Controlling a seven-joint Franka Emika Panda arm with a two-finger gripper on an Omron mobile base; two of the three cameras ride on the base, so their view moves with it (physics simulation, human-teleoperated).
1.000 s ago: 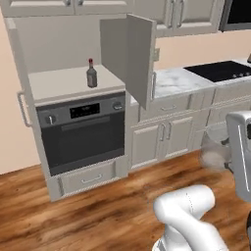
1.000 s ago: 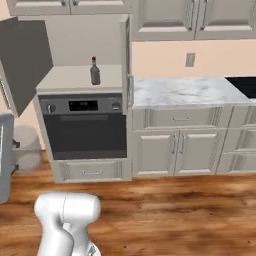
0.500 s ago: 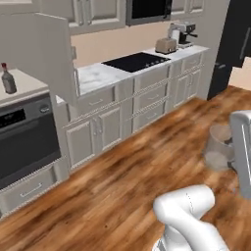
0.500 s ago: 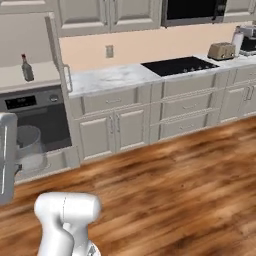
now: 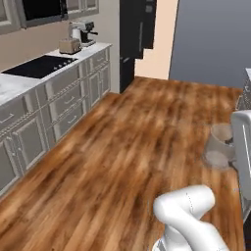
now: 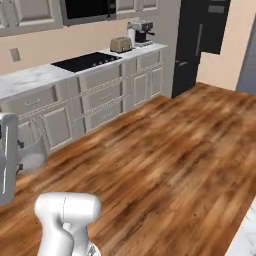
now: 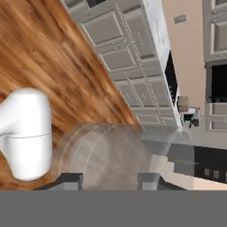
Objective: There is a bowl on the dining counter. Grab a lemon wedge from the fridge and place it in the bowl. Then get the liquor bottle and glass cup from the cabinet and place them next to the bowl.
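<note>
The tool (image 7: 111, 179) is gripping the glass cup (image 7: 104, 155), its two dark fingertips (image 7: 148, 181) sitting either side of the clear tumbler at the bottom of the hand view. In the left base view the glass cup (image 5: 219, 146) is hanging in the air beside the white arm at the right edge, above the wooden floor (image 5: 132, 147). From the other side, the glass cup (image 6: 32, 147) is showing faintly next to the arm at the left edge. Beyond it, the marble worktop (image 6: 30, 80) with its black cooktop (image 6: 85, 61) is running along the wall, a toaster (image 6: 120, 45) and a coffee machine (image 6: 140, 32) standing at its far end. The black fridge (image 6: 200, 40) is standing past them, doors closed, well apart from the cup.
</note>
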